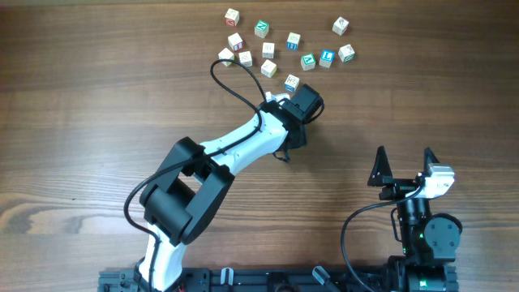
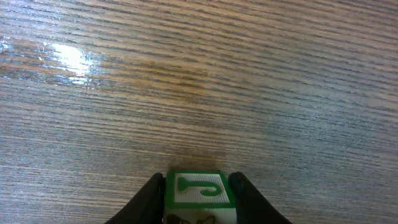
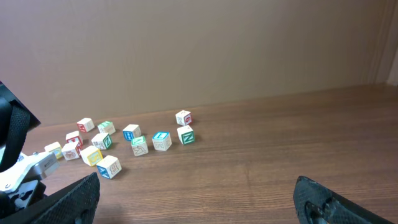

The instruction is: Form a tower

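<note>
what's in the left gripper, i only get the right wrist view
Observer: A green cube, clamped between the left gripper's fingers in the left wrist view.
Operator: where's that gripper relative to the others
Observer: Overhead, it sits at the robot-side edge of the loose cubes, right beside a white cube with blue lettering.
Operator: and my right gripper
Observer: Overhead, the right gripper is open, low by its base and well apart from the loose cubes.
</note>
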Controlling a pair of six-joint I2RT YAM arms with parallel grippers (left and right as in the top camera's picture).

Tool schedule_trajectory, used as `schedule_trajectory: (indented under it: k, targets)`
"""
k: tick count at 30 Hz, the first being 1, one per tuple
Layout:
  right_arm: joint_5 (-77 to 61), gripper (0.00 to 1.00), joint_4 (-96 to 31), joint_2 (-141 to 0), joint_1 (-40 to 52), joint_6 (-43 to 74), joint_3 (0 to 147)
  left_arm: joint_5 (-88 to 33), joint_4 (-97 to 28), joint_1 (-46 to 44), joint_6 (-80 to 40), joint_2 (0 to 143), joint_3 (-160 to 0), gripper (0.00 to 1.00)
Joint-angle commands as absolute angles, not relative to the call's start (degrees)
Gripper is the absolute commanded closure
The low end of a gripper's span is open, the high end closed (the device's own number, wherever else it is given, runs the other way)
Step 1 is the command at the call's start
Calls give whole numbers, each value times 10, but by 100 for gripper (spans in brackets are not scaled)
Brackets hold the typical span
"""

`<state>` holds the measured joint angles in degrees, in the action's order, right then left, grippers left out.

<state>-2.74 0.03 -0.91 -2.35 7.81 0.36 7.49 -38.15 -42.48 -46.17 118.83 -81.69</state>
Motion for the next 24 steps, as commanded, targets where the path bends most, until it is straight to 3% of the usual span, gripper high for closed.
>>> schedule_trajectory:
  k: [1,7,12,14,20,24]
  targets:
    - [-28,0,1,-6,-22,76,3,84,-385,-427,-452,1194,-812,71]
    - [-28,0,1,-6,-22,76,3,76,-381,-427,-433,1194,-812,69]
    - [-28,0,1,-6,-22,76,3,76,-381,-427,-433,1193,-812,15]
    - [-28,0,1,-6,-22,76,3,76,-381,-427,-433,1192,-812,0]
    - [-28,0,1,-6,-22,76,3,76,-383,-426,-425,1140,-812,0]
    - [-28,0,1,-6,-22,76,3,77,-348,-424,-322,1067,-814,0]
